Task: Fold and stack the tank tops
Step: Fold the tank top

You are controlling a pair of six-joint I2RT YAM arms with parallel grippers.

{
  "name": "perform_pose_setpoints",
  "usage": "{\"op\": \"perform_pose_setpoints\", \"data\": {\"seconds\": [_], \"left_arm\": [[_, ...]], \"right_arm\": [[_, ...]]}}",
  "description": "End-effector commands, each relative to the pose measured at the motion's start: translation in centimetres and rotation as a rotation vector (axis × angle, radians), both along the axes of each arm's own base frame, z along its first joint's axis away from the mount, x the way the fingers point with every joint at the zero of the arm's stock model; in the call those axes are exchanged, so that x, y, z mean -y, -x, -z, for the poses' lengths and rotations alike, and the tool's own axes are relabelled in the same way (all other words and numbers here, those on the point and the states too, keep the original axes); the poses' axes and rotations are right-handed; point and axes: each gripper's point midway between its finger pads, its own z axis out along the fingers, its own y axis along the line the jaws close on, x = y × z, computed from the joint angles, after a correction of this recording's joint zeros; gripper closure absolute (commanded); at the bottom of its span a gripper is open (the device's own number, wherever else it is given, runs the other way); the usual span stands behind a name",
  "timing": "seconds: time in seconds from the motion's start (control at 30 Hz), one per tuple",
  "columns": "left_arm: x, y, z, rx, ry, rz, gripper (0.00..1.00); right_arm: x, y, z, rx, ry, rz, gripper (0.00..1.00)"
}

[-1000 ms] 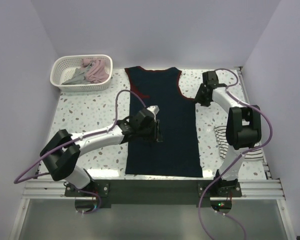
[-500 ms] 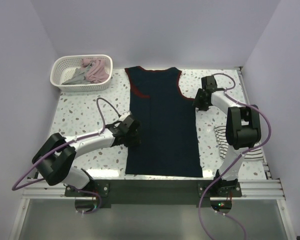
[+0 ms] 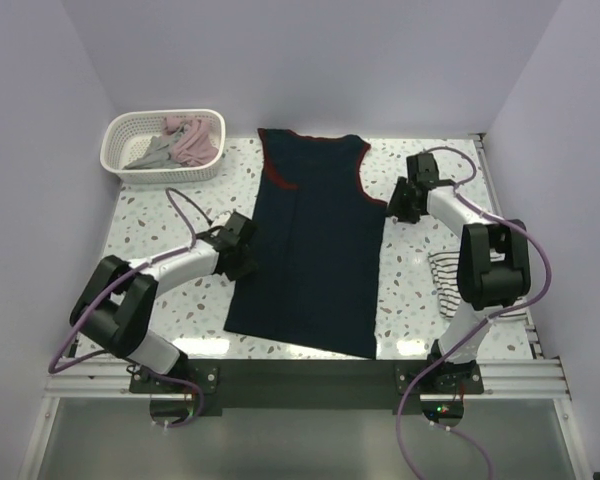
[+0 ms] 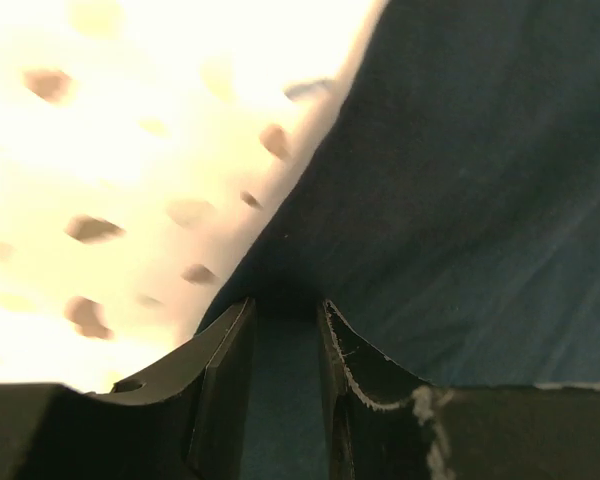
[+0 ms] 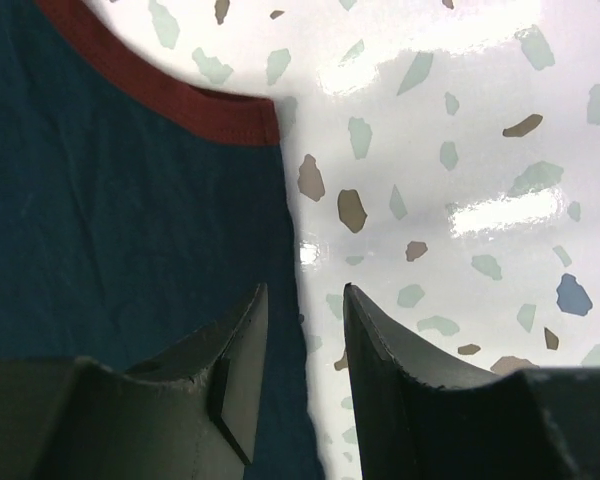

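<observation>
While the basket (image 3: 120, 166) holds a pinkish top (image 3: 191, 141) and grey top (image 3: 151, 153) (bunched together), I see my left gripper (image 4: 285, 335) pressed part-open on the navy tank top (image 3: 315, 255), right gripper (image 5: 306, 330) parted astride its edge.

A robot lab cell: a left arm (image 3: 170, 270) and a right arm (image 3: 488, 262) bolted to an aluminium rail (image 3: 540, 374) along the bottom edge. Bare lilac walls (image 3: 300, 60) box a speckled table (image 3: 140, 205), with a basket (image 3: 120, 160) upper left and a tank top (image 3: 315, 260) at centre.

Two black-and-white arms (image 3: 180, 266), looping purple cables (image 3: 170, 196)
</observation>
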Motion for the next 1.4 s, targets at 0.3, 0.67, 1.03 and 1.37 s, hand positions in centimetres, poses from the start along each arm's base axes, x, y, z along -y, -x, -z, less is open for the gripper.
{"op": "perform_pose_setpoints", "data": {"seconds": [0.3, 0.67, 1.03, 1.37], "left_arm": [[-0.5, -5.0, -7.2, 0.192, -0.109, 0.175, 0.62], [14.6, 5.1, -10.1, 0.205, 0.09, 0.705, 0.6], [24.5, 14.9, -7.7, 0.134, 0.148, 0.989, 0.53], [29.4, 19.7, -5.9, 0.107, 0.126, 1.116, 0.48]], "right_arm": [[-1.6, -2.7, -1.1, 0.081, -0.053, -0.058, 0.59], [-1.4, -6.0, 0.6, 0.11, -0.033, -0.032, 0.6], [-1.0, -6.5, 3.1, 0.079, -0.01, -0.006, 0.72], [-0.9, -6.5, 2.8, 0.091, -0.014, 0.009, 1.0]]}}
